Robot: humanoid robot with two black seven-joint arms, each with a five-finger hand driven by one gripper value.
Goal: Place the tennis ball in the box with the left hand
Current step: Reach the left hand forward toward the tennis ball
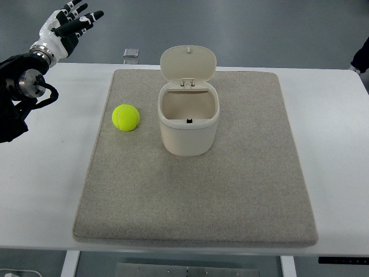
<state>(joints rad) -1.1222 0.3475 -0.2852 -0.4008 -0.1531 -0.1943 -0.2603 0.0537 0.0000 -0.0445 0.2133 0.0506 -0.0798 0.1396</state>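
Observation:
A yellow-green tennis ball (125, 118) lies on the grey mat (230, 196), just left of the box. The box (189, 121) is a cream bin standing upright with its hinged lid (188, 62) flipped open toward the back, and its inside looks empty. My left hand (72, 24) is at the top left corner, over the table's far edge, well away from the ball. Its fingers are stretched out and hold nothing. The black left forearm (20, 92) comes in from the left edge.
The mat covers most of the white table (46, 190). A small clear object (131, 53) sits at the table's far edge behind the mat. A dark shape (361, 57) shows at the right edge.

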